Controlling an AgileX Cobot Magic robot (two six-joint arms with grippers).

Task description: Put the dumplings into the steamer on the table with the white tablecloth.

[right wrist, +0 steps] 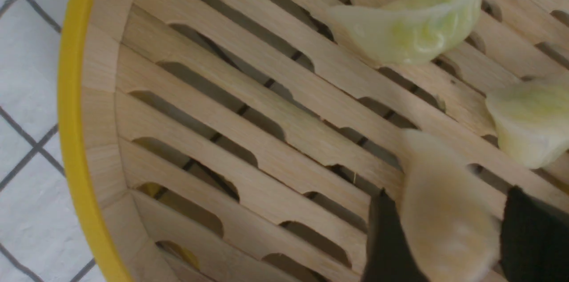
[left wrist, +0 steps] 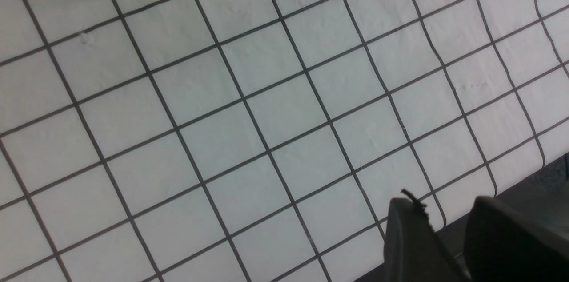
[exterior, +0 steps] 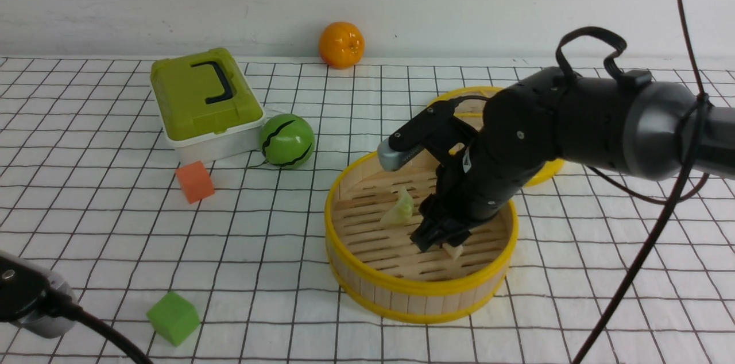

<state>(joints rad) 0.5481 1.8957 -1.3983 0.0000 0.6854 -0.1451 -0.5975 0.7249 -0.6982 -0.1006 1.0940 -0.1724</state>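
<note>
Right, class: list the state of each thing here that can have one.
steamer: uncovered, three dumplings inside
woven lid: off, behind steamer
green box: lid shut
right tool: astride one dumpling, grip unclear
left tool: slightly open, empty

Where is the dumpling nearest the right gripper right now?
Inside the steamer, just right of centre in the front view; the right wrist view shows that dumpling between the fingers of the right gripper, beside a second dumpling.

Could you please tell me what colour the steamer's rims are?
Yellow; the steamer's rims show best in the front view.
</note>
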